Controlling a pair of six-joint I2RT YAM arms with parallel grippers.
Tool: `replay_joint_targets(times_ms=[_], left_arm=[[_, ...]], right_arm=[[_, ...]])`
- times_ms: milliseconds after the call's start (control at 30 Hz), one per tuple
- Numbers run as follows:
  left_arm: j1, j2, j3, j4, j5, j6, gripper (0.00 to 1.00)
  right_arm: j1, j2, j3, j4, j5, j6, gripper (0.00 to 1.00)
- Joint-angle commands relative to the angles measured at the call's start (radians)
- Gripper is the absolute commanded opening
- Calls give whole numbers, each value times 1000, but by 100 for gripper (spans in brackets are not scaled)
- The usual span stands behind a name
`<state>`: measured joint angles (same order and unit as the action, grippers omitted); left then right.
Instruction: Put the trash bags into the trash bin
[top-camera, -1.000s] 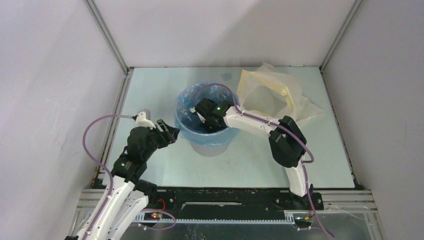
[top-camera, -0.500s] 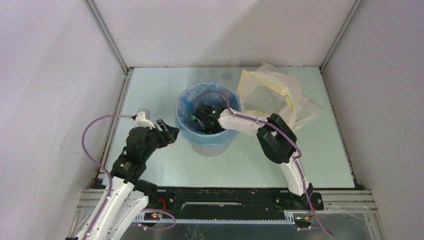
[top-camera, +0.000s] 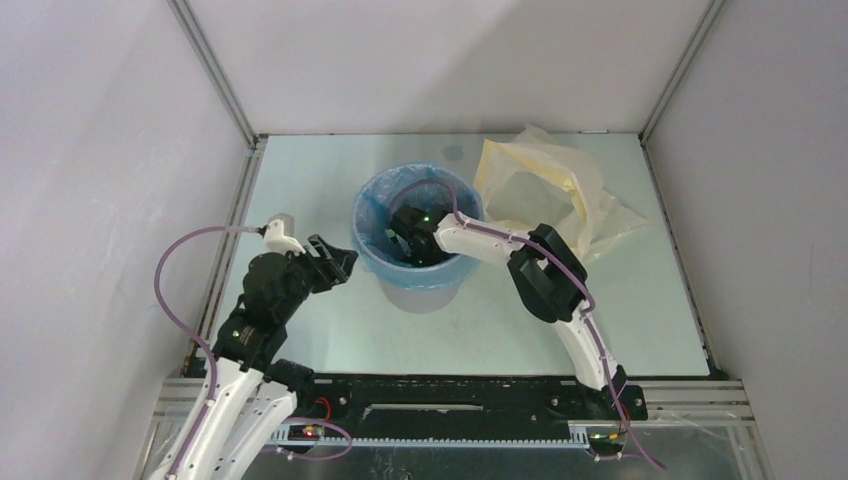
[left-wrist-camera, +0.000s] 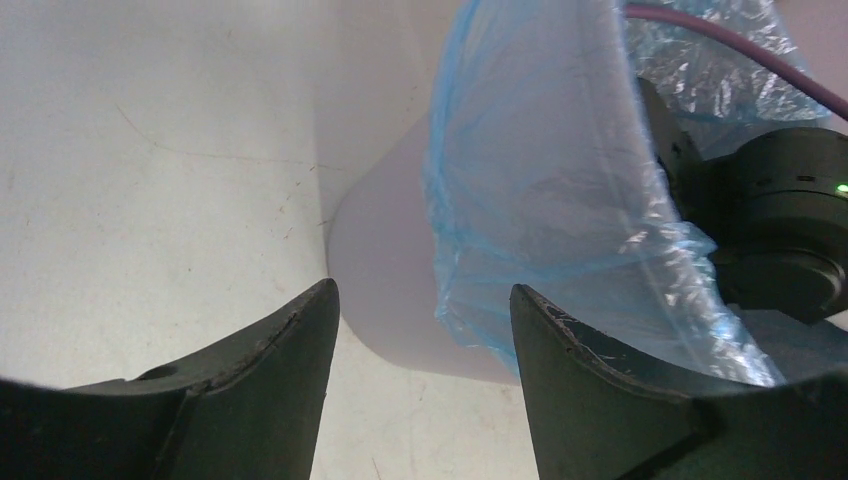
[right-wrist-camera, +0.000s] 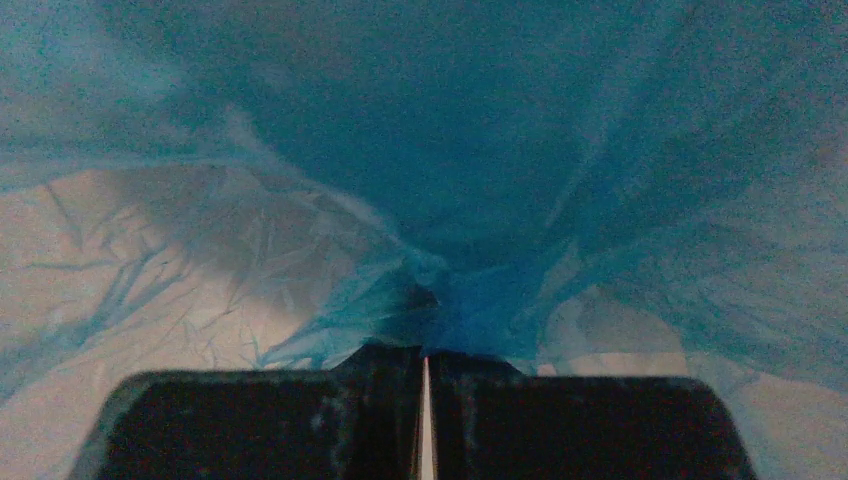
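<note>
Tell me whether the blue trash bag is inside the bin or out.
Inside: the blue trash bag lines the grey bin, with its edge draped over the rim.

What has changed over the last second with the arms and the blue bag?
The right gripper, shut, pushed deeper into the trash bin, pressing the blue trash bag down, its elbow swinging left. Nothing was grasped or released. The left gripper stayed open beside the bin, shifting only slightly. The yellow bag did not move.
</note>
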<state>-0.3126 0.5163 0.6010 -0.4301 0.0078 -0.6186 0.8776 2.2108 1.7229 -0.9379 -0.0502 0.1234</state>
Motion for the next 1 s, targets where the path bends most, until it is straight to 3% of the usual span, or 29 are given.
replay_joint_targets(times_ms=[0,433,967], left_arm=[[4,-6,52,-4,28,28,71],[4,18,51,-5,48,35,71],[4,49,50,15,49,37,72]], right_arm=[[-6,101,27,-21,-5,-4,0],[0,162,159,-153,8,-11,0],[12,-56,121,-92,25,3,0]])
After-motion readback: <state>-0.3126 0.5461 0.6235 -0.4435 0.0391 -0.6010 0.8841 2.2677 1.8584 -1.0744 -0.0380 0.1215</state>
